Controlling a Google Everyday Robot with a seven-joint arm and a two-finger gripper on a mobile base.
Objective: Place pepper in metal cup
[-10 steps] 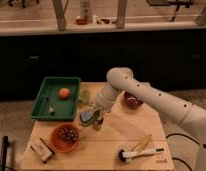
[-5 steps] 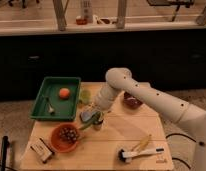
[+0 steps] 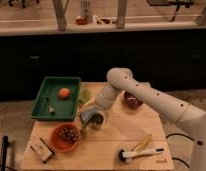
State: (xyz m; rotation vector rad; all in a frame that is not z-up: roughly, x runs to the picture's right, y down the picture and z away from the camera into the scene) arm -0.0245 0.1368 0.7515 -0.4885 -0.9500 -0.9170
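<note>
**Gripper brought down at the metal cup, pepper seen at its lower left**

Along the near edge of the tabletop (image 3: 113, 142), a small box (image 3: 40, 149) is set towards the near left corner and a brush (image 3: 138, 151) towards the near right corner. Both are kept well apart from the work. An orange bowl (image 3: 54, 141) with dark contents is placed just behind the box, near the cup but not touching it, as far as can be seen.

Near the middle of the tabletop the metal cup (image 3: 98, 121) is stood upright with its mouth up, so that something can be dropped in from above. The gripper (image 3: 92, 117) is held low at the cup's left side and partly over its rim. This pose is judged to belong to the lowering or release step.

The pepper (image 3: 85, 128) is made out as a slender green sliver hanging down from the gripper's lower left, just outside the cup on the side of the orange bowl. It is not yet seen inside the cup. How the jaws stand cannot be told, nor whether the pepper is gripped between them or only lies against them.

Farther back, a pale green cup (image 3: 85, 95) is placed beside a green tray (image 3: 41, 100) at the far left corner, with a round orange fruit (image 3: 64, 92) in the tray. A dark red bowl (image 3: 132, 100) is set towards the far right edge, partly covered by the arm (image 3: 151, 99).
</note>
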